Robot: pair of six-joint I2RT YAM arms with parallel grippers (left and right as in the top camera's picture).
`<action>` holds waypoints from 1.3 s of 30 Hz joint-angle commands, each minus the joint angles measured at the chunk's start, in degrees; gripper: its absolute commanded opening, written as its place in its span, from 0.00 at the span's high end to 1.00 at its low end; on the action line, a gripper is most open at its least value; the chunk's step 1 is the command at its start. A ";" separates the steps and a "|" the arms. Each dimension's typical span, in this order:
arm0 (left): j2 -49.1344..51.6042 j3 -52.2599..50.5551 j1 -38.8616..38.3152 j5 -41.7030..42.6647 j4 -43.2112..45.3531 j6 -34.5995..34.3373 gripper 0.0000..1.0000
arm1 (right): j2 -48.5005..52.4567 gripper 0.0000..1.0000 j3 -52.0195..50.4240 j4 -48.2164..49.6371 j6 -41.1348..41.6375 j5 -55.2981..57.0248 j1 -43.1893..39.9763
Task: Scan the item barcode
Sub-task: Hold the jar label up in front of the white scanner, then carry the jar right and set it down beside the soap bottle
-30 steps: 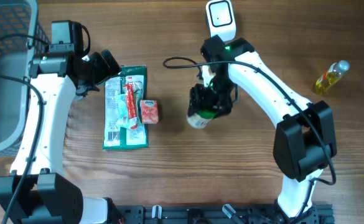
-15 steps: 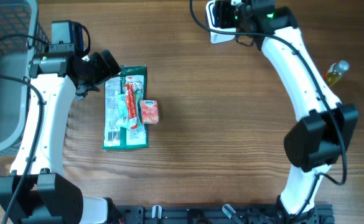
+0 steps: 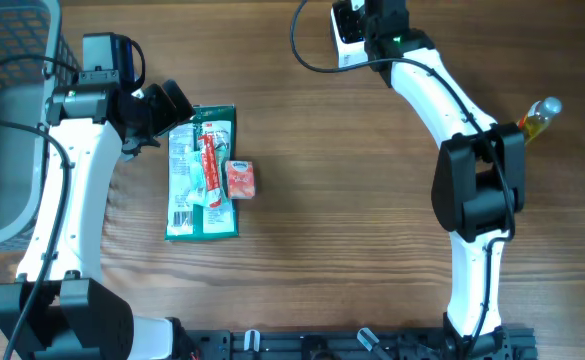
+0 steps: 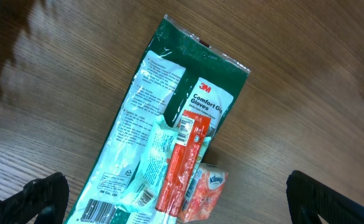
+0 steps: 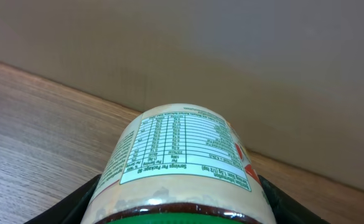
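**Risk: missed read or slipping jar**

The right gripper [image 5: 178,208] clamps the jar [image 5: 180,158] near its green lid, up beside the scanner [image 3: 346,24]. I see only the nutrition panel; if the barcode faces away, no read results. The smooth round wall may twist in the grip. The left gripper [image 4: 182,198] hangs released over the glove packet [image 4: 163,124].

- left arm bent forward, left gripper [image 3: 165,112] spread wide and empty.
- right arm stretched far forward, right gripper [image 3: 380,18] clamped around a jar [image 5: 182,158].
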 commanded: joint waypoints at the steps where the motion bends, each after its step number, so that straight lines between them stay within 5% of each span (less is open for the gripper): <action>1: -0.04 0.17 0.24 0.04 0.02 1.07 0.00 | 2.38 0.69 0.55 1.18 -2.36 0.96 0.09; 14: -0.04 0.17 0.24 0.04 0.02 1.07 0.00 | 6.12 0.70 0.57 9.07 -2.34 0.96 -1.64; 20: -0.04 0.17 0.24 0.04 0.02 1.07 0.00 | -4.96 0.76 0.68 7.02 -2.43 6.75 -1.90; 29: -0.04 0.17 0.24 0.04 0.02 1.07 0.00 | -36.02 0.78 0.66 -30.86 2.19 5.86 -2.01; 35: -0.04 0.17 0.24 0.04 0.02 1.07 0.00 | -37.11 0.72 -1.55 -64.87 18.99 4.13 -2.16; 39: -0.04 0.17 0.24 0.04 0.02 1.07 0.00 | -36.74 0.71 -11.96 -68.48 26.38 -2.16 -2.16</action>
